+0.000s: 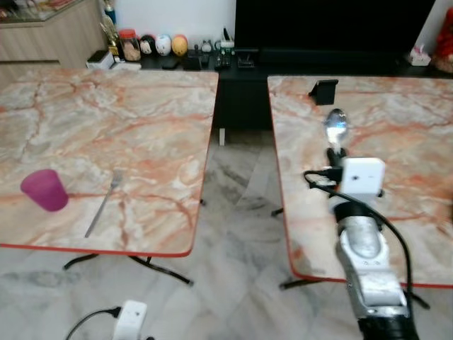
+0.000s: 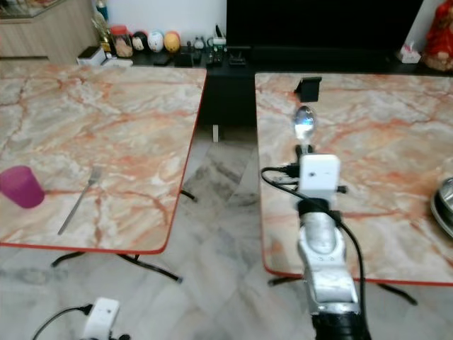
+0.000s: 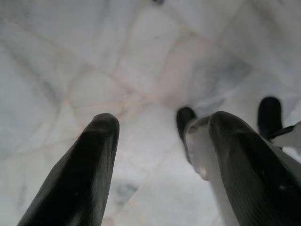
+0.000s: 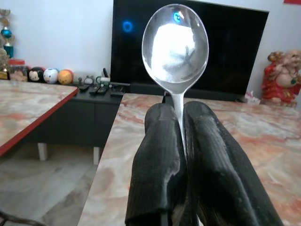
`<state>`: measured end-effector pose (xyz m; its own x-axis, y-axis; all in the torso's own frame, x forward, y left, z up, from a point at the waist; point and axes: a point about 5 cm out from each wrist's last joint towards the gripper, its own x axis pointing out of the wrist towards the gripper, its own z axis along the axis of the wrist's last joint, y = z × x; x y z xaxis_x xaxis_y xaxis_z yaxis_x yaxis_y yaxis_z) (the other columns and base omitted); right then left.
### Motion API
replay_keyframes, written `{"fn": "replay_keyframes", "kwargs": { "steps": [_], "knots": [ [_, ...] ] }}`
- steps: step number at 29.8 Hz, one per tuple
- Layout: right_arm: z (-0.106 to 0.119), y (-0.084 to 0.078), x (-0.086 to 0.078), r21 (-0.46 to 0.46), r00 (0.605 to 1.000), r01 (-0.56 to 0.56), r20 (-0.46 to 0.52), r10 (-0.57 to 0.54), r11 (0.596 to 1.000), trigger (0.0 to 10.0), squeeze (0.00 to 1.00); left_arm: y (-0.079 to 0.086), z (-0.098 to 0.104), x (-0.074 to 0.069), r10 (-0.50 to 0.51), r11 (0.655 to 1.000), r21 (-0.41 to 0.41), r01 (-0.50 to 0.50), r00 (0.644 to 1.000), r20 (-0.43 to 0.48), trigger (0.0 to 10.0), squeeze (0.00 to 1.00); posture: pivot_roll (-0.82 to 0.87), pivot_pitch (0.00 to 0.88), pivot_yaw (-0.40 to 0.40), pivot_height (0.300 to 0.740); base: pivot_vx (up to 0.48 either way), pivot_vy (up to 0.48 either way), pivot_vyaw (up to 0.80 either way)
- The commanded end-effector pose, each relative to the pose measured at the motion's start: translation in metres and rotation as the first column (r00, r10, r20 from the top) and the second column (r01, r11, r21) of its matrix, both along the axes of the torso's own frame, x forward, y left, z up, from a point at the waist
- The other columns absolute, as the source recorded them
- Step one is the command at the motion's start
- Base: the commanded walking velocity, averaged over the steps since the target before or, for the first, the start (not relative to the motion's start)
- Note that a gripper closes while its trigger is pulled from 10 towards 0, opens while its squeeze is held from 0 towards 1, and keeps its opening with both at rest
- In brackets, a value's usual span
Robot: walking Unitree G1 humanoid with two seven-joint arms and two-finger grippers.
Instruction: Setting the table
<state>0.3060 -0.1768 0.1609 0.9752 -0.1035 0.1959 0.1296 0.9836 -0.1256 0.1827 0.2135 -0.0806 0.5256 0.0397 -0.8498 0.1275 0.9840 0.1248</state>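
Note:
My right gripper (image 4: 181, 110) is shut on the handle of a shiny metal spoon (image 4: 175, 44), bowl pointing up and away. It holds the spoon (image 1: 335, 127) above the left part of the right marble table (image 1: 410, 127). On the left marble table (image 1: 106, 120) a fork (image 1: 104, 202) lies near the front edge. A purple cup (image 1: 44, 190) stands to the fork's left. My left gripper (image 3: 160, 125) hangs low over the floor, open with nothing between its fingers.
A small black stand (image 1: 323, 90) sits at the right table's far left corner. A metal bowl's rim (image 2: 444, 205) shows at that table's right. A strip of marble floor (image 1: 241, 212) separates the tables. Behind stands a dark TV console (image 1: 233, 64) with figurines.

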Motion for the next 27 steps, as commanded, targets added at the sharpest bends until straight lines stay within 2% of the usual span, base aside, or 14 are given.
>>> {"fn": "replay_keyframes", "kwargs": {
  "steps": [1,6,10,27],
  "knots": [
    [0.0032,0.0053,-0.0011,0.001,1.0,-0.015,0.018,0.015,1.0,10.0,0.0,0.0043,-0.0011,-0.004,-0.016,1.0,0.02,0.016,1.0,-0.016,10.0,0.0,-0.03,0.0,0.008,0.74,0.0,-0.345,0.0],
    [0.0031,0.0093,-0.002,0.002,0.999,-0.025,0.021,0.024,1.0,10.0,0.0,0.0048,-0.0025,-0.0075,-0.031,0.999,0.024,0.032,0.999,-0.027,10.0,0.0,-0.04,0.0,0.015,0.74,0.0,-0.34,0.0],
    [0.0063,0.0057,-0.0009,0.008,0.999,-0.014,0.03,0.014,1.0,10.0,0.0,0.0047,-0.0031,-0.0089,-0.039,0.999,0.025,0.04,0.999,-0.03,10.0,0.0,-0.04,0.0,0.016,0.74,0.0,-0.341,0.0],
    [0.0099,0.0045,0.0062,0.003,1.0,-0.005,0.027,0.005,1.0,10.0,0.0,0.0051,-0.0003,-0.003,-0.027,0.999,0.023,0.028,1.0,-0.012,10.0,0.0,-0.04,0.0,0.013,0.74,0.0,-0.342,0.0]
  ]
}}
